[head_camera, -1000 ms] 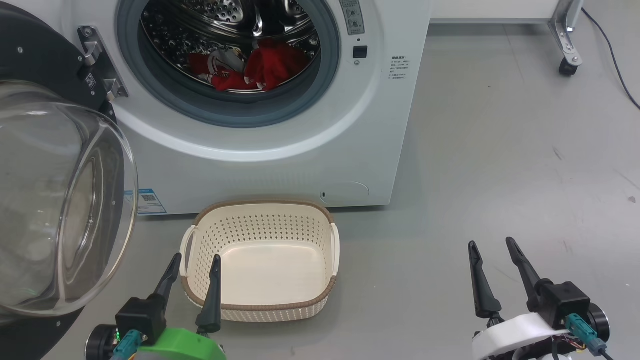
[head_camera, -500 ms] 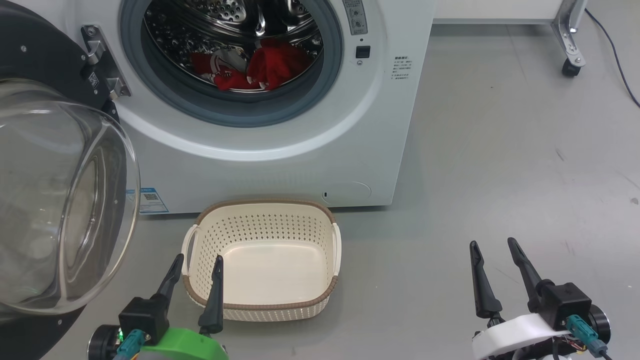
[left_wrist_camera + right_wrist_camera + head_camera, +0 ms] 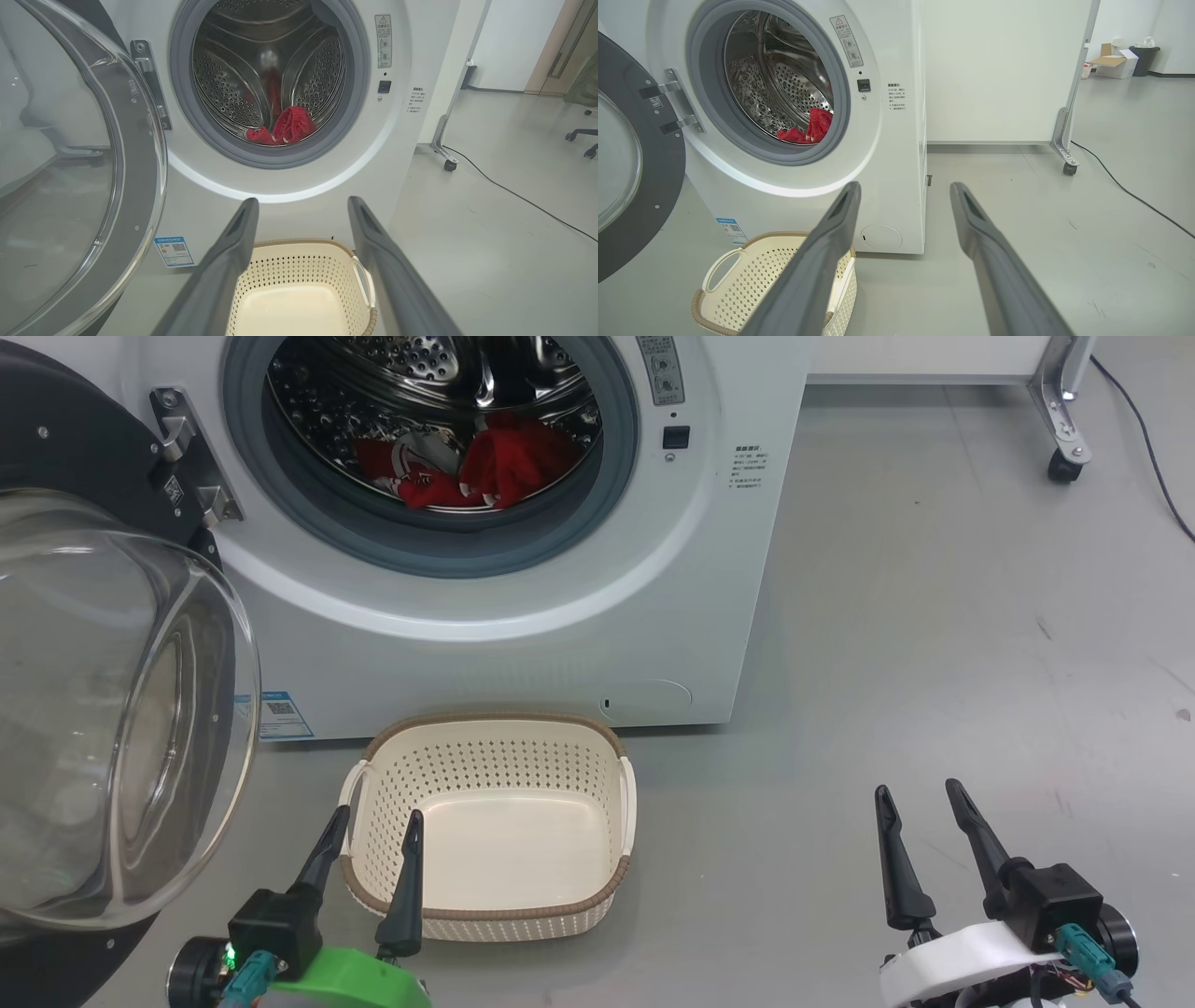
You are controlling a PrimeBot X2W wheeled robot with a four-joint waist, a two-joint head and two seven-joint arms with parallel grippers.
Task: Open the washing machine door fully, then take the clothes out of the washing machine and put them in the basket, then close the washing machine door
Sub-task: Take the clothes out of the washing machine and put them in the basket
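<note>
One washing machine [image 3: 709,569], one basket [image 3: 485,907] — clothes [image 3: 504,462] in one red heap.

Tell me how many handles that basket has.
2. A left handle and a right handle, on opposite sides of the basket; none seems hidden.

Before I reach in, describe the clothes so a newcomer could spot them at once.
Find the white washing machine, its door swung open to the left. Look through the grey ring into the steel drum. The clothes lie at its bottom: the only bright red thing, with white trim.
</note>
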